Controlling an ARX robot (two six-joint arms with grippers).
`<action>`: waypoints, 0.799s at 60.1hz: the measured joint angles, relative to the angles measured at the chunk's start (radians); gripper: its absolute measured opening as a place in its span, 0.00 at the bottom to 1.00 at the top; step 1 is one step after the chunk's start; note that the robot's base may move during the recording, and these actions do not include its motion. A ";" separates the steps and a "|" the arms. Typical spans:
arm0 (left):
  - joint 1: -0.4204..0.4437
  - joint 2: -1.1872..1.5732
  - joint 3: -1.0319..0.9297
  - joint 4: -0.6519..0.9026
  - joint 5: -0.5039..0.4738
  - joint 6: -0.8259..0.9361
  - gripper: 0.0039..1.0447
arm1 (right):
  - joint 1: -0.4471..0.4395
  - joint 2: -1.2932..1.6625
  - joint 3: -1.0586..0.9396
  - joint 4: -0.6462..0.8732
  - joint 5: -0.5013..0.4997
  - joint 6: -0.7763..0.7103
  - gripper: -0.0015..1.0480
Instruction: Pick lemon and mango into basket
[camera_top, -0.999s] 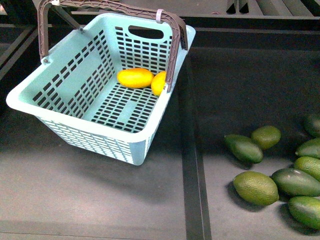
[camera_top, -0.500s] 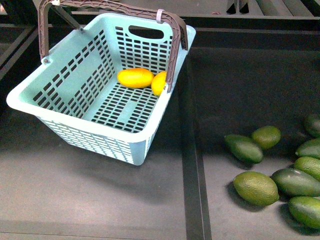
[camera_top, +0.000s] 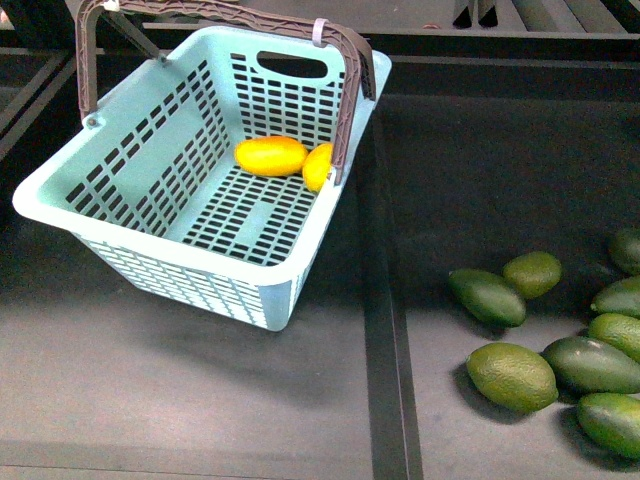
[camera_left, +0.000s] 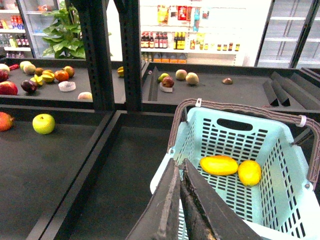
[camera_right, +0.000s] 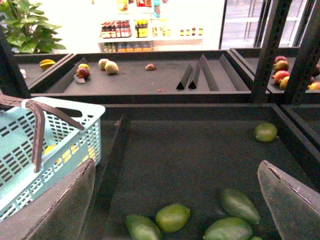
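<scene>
Basket (camera_top: 120, 165) – slotted teal plastic | mango (camera_top: 270, 156), lemon (camera_top: 318, 166) – smooth, inside | left jaws closed, empty | right jaws wide, empty

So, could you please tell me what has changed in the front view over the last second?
Nothing has visibly changed. The mango and the lemon lie in the same spots inside the basket, the basket has not shifted, and the green fruits to its right sit as they did. Neither arm shows in the front view at any of the three moments.
</scene>
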 joint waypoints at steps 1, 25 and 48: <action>0.000 -0.002 0.000 0.000 0.000 0.000 0.03 | 0.000 0.000 0.000 0.000 0.000 0.000 0.92; 0.000 -0.005 0.000 -0.003 0.000 0.000 0.03 | 0.000 0.000 0.000 0.000 0.000 0.000 0.92; 0.000 -0.005 0.000 -0.003 0.000 0.000 0.55 | 0.000 0.000 0.000 0.000 0.000 0.000 0.92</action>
